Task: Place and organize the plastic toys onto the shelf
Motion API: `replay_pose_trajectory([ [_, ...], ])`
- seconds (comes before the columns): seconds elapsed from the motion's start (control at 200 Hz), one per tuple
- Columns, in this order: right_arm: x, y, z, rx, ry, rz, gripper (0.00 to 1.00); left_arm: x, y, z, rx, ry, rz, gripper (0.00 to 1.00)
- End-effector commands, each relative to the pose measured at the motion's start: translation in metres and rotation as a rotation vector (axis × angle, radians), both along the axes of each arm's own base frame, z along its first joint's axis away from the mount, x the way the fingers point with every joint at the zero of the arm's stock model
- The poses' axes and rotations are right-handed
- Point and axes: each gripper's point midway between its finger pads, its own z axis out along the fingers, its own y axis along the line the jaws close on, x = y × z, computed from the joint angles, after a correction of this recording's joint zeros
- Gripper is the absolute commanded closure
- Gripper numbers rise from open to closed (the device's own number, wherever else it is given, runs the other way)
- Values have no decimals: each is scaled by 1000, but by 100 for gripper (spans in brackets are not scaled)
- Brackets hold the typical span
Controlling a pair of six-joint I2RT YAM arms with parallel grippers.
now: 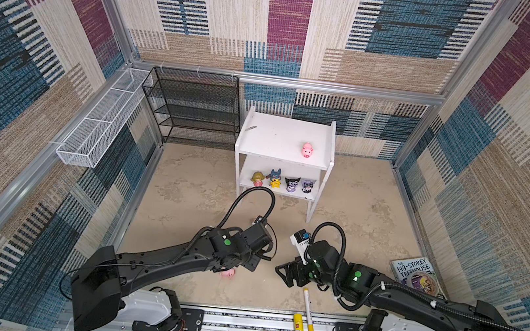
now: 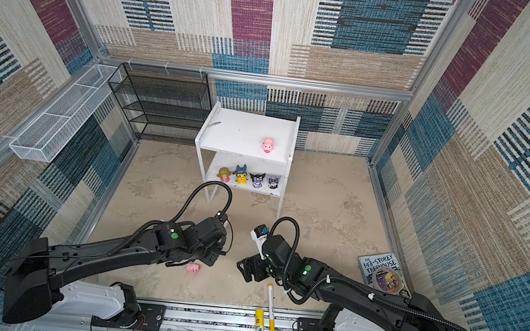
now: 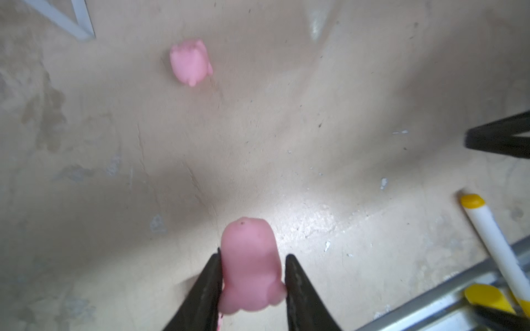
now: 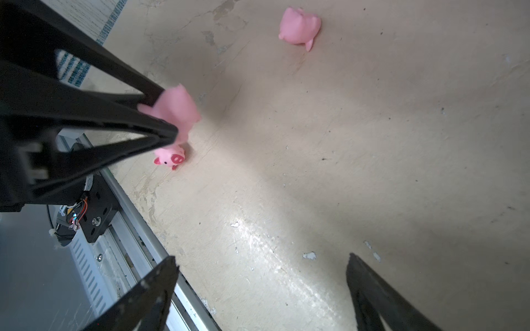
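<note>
Five of eight toys are shelved. A small pink plastic pig [image 1: 307, 150] stands right of centre on the top board of the white two-tier shelf [image 1: 275, 129]. A blond doll [image 1: 258, 178], blue-hooded yellow figure [image 1: 275, 178] and two black-and-purple big-eared figures [image 1: 291, 184] [image 1: 308, 185] line the lower board. The left gripper [image 3: 253, 256] clamps a second pink pig [image 3: 249, 275] over the near beige tabletop [image 1: 355, 201]. A third pig [image 4: 169, 159] lies beneath it and a fourth pig [image 4: 299, 27] lies farther off. The right gripper [image 4: 262, 260] gapes empty.
</note>
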Motion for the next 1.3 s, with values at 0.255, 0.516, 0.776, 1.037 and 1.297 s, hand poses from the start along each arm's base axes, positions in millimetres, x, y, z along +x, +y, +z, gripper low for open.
replay_pose_trajectory([
  [0.255,2,-14,23,12,-71,-31,7,13,-15,135,47,-102,-198,62],
  [0.516,21,-34,92,-22,-245,-100,3,37,-33,212,22,-123,-236,61],
  [0.776,24,-44,121,1,-286,-144,2,84,-45,260,-64,-227,-204,61],
  [1.037,19,-42,108,12,-244,-131,2,67,-30,212,-7,-102,-199,60],
  [1.297,17,-15,76,10,-175,-52,3,21,27,136,-188,-148,-5,35],
])
